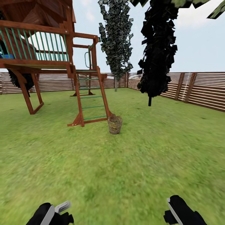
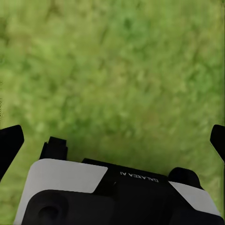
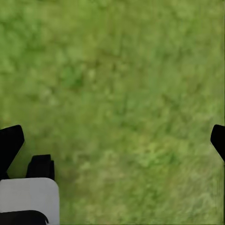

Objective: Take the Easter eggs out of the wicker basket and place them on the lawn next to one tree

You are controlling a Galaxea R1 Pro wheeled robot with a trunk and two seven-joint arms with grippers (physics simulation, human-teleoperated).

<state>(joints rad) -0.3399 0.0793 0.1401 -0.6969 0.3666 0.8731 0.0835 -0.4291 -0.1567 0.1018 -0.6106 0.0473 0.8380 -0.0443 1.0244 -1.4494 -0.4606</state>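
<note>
The wicker basket (image 1: pixel 115 124) stands upright on the lawn (image 1: pixel 131 168), several metres ahead, by the foot of the playset ladder. No Easter egg can be made out in it from here. The broad pale-trunked tree is out of view apart from a few light green leaves (image 1: pixel 218 10) at the top right corner. Both arms hang low at the near edge, the left arm (image 1: pixel 50 214) and the right arm (image 1: pixel 182 212). My left gripper (image 2: pixel 114 140) and my right gripper (image 3: pixel 114 140) are both open over bare grass, holding nothing.
A wooden playset (image 1: pixel 47 53) with a green-runged ladder (image 1: pixel 90 100) rises at the left. Two narrow dark columnar trees (image 1: pixel 116 40) (image 1: pixel 157 50) stand behind and to the right of the basket. A slatted wooden fence (image 1: pixel 200 89) closes the garden.
</note>
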